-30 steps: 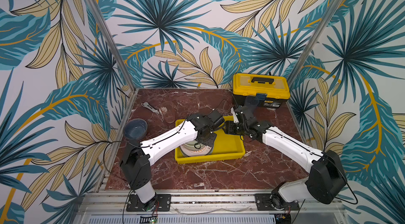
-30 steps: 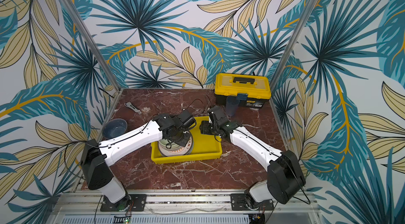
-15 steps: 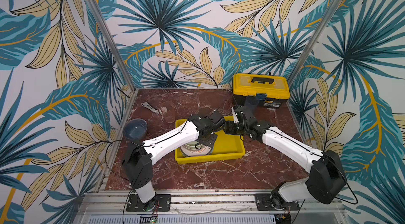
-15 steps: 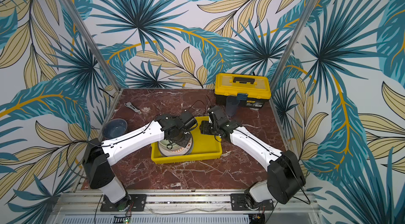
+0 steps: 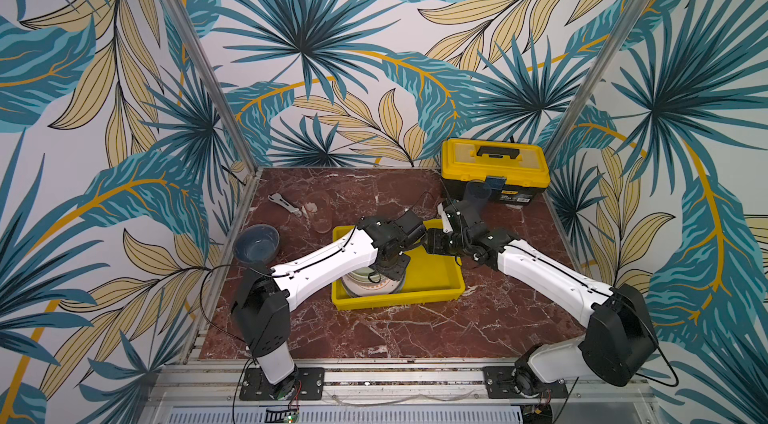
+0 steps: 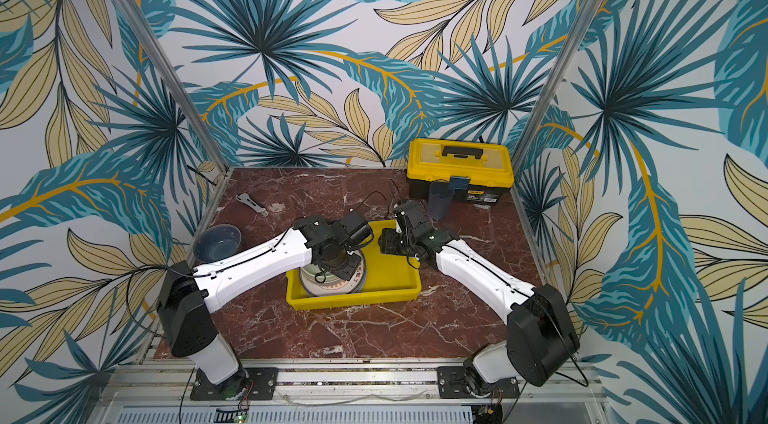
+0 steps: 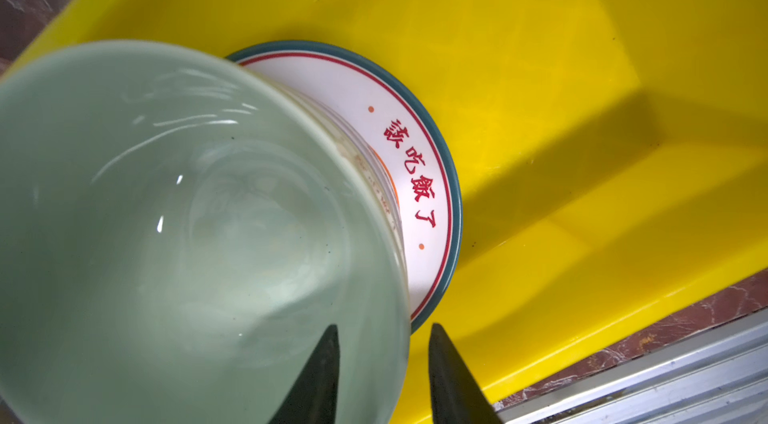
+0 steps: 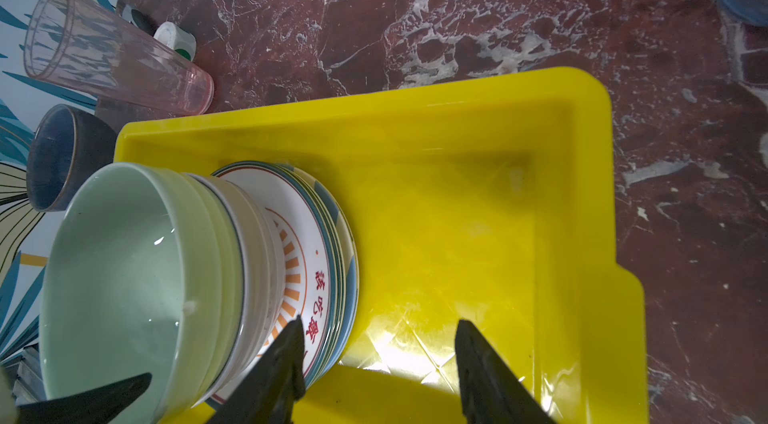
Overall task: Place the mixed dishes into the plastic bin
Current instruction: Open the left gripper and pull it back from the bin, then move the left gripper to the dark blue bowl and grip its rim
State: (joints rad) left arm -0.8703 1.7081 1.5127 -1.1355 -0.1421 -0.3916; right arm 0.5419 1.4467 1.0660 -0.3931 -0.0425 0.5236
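Two sets of fingers hang over the plastic bin point(image 5: 399, 302), the yellow tray at the middle of the marble surface point(image 5: 374, 334).

Finding one: my left fingers point(image 7: 320, 376) stand parted astride the rim of the pale green bowl point(image 7: 187, 235). One is inside the wall and one outside, with a gap showing on each side, and they grip nothing. A second ago they were clamped shut, and this is the one clear change. In both top views the left wrist sits in nearly the same place over the stack as before.

Finding two: the pale green bowl tops a stack of bowls point(image 8: 232, 260) nested on the plates point(image 8: 343, 243). The uppermost is the lettered plate point(image 7: 419, 177), white with red characters and a dark teal edge. The whole stack rests in the bin's left half, and the right half shows bare yellow floor.

Finding three: my right fingers point(image 8: 486, 380) are spread wide and empty above that bare floor, unchanged from a second ago.

Outside the bin, where they stood earlier:
- The blue-grey bowl point(image 5: 256, 242) is at the left edge of the surface.
- The clear tumbler point(image 5: 322, 212) is just behind the bin's far left corner.
- The blue tumbler point(image 6: 440, 198) is in front of the toolbox point(image 6: 459, 168).

The metal tool point(image 5: 282, 204) and tape roll point(image 8: 174, 38) lie near the clear tumbler.
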